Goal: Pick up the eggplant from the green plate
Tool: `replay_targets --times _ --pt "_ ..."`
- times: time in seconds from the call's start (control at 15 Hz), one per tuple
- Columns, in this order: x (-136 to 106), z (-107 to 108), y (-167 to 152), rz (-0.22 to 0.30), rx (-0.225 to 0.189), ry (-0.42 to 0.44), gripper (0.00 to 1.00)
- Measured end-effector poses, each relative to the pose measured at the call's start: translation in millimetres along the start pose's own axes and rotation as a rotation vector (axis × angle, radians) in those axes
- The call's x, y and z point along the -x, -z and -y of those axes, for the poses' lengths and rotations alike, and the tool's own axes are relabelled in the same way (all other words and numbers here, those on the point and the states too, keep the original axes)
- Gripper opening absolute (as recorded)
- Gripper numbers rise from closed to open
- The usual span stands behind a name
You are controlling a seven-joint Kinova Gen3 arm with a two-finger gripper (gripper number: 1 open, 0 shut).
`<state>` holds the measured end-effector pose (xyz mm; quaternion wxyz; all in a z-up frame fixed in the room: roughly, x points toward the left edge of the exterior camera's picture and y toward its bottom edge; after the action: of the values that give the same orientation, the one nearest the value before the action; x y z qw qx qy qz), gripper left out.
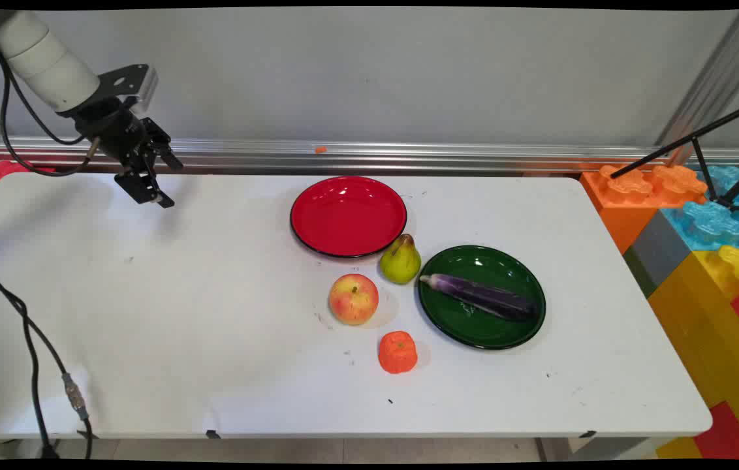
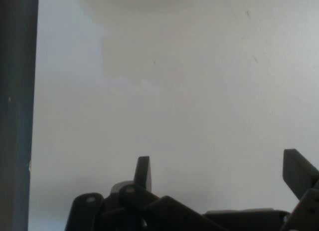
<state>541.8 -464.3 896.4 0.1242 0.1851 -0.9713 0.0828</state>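
Note:
My gripper [image 1: 170,183] hangs open and empty above the table's far left part, well away from every object. In the hand view the gripper [image 2: 219,166] shows two spread fingers over bare white table. Right of centre stand a red plate [image 1: 348,216] and a green plate [image 1: 481,297]. On the green plate lies a purple eggplant [image 1: 480,296]. A green pear [image 1: 400,260] stands between the two plates. A red-yellow apple [image 1: 353,299] sits in front of the red plate, and an orange fruit [image 1: 397,352] lies nearer the front edge.
Large toy blocks [image 1: 696,215] in orange, blue, grey, yellow and red are stacked beyond the table's right end, with a black tripod [image 1: 702,147] above them. An aluminium rail [image 1: 369,156] runs along the back. Black cables [image 1: 30,339] hang over the table's left front.

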Motion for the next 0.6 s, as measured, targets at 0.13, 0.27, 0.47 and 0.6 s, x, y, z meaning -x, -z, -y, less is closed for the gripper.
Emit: replay_targets --times 0.13,0.27,0.47,0.6 --pt "-2.6 -0.1 -0.8 -0.02 0.005 0.001 1.0" --pt "-8.5 -0.5 -1.7 -0.04 0.011 -0.002 1.0" --pt "-25.6 -2.8 -3.9 -0.083 0.028 -0.015 1.0" --pt "-44.1 -5.8 -6.3 -0.123 0.041 -0.028 1.0"
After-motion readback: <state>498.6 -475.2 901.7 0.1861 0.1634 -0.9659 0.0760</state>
